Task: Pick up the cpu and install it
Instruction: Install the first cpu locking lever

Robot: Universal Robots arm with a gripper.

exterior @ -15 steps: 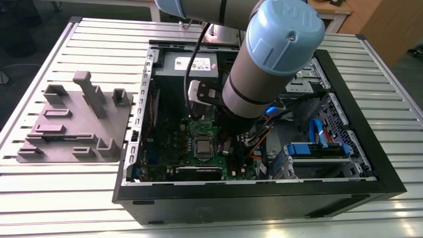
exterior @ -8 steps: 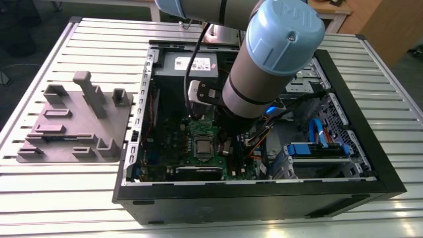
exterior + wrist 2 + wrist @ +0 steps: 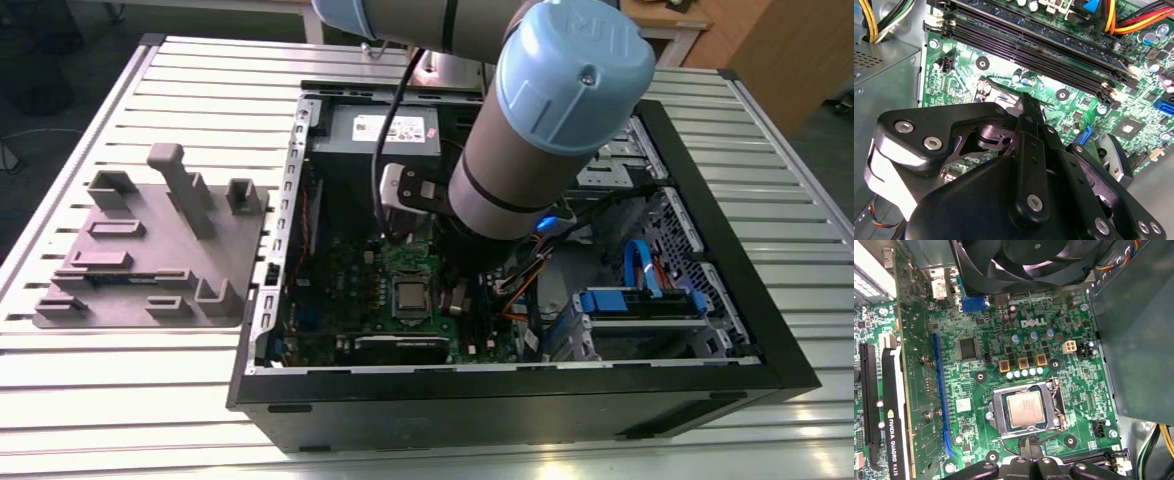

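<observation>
While metal-framed, the socket (image 3: 1025, 410) holds the flat silver cpu (image 3: 1025, 409).

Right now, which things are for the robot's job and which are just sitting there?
For the job:
- cpu, lying in the socket
- gripper, just beside the socket

Just there:
- fan
- memory sticks
- graphics card
- grey plate outside the case

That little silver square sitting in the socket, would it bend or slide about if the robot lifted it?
The cpu looks like a flat metal-topped chip, so probably stiff and light. Its smooth top may be slippery. It lies low inside the socket frame, leaving little edge to grab.
</observation>
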